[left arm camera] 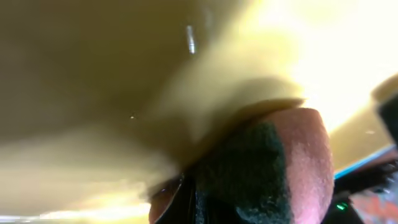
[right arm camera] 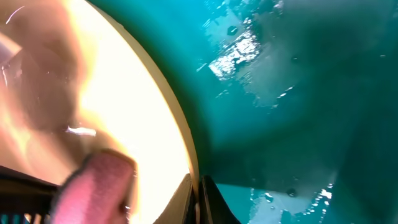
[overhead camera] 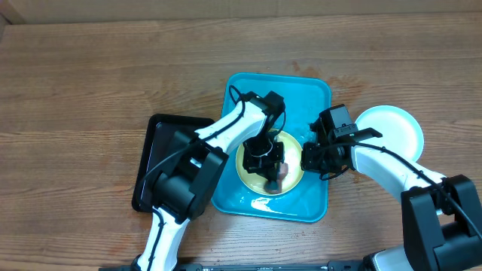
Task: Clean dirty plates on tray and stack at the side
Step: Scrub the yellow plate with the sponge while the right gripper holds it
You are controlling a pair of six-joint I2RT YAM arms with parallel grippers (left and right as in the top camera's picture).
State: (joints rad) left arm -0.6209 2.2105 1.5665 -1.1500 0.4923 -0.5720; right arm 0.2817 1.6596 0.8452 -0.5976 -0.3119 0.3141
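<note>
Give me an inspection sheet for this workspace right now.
Surface: wooden table; turquoise tray on it, wet.
Job's things: yellow-rimmed plate on the tray; pale plate on the table, right of the tray.
Clutter: black tray at left.
Grippers: left gripper presses a sponge on the yellow-rimmed plate; right gripper at its rim, grip unclear.
Cables: black cables along both arms.
Surroundings: nothing seen.
</note>
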